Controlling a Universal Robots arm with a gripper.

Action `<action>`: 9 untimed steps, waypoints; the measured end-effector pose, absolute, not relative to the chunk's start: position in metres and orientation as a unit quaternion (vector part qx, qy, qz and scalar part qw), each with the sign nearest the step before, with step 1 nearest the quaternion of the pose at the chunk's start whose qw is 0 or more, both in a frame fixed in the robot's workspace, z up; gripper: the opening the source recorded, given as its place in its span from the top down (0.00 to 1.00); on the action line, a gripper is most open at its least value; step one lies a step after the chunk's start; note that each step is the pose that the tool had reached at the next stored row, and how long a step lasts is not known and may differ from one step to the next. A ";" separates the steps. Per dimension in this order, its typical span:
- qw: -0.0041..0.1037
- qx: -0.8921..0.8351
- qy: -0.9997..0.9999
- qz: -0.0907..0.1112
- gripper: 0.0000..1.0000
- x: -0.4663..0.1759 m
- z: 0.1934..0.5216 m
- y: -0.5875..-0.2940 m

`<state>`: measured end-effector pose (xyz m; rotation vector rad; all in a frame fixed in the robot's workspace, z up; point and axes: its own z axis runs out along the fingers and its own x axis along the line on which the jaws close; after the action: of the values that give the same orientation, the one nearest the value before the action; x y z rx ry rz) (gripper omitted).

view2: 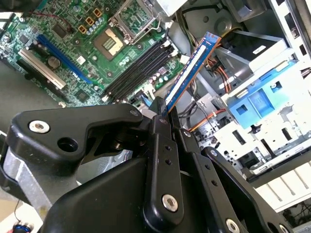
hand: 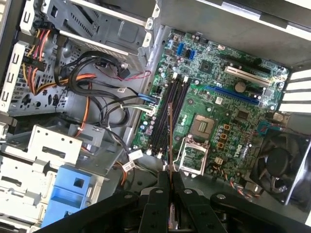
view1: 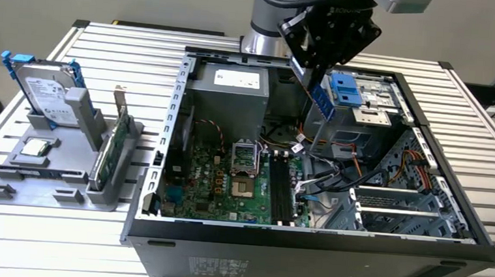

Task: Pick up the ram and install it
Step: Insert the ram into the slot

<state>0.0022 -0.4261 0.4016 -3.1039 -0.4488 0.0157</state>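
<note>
Blue ram (view2: 190, 70) is sitting clamped between my jaws, jutting past their tips, with the slots (view2: 138, 68) lying beyond. I am fearing a slight tilt, sending it astray of its slot and jamming.

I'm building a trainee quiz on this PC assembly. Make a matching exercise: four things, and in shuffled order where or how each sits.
1. ram
2. hard drive
3. processor chip
4. expansion card

A. lying flat on the grey holder
B. clamped in the jaws above the open case
C. standing upright, blue rails
D. on edge, holder's side nearest the case

Pairs: 1-B, 2-C, 3-A, 4-D
</note>
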 end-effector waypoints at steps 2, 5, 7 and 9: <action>0.003 -0.990 -0.139 0.005 1.00 0.002 0.402 -0.426; 0.003 -0.991 -0.132 0.005 1.00 0.002 0.402 -0.426; 0.003 -0.992 -0.127 0.005 1.00 0.002 0.402 -0.426; 0.003 -0.992 -0.122 0.005 1.00 0.002 0.402 -0.426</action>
<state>0.0022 -0.4261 0.4016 -3.1123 -0.3841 0.0154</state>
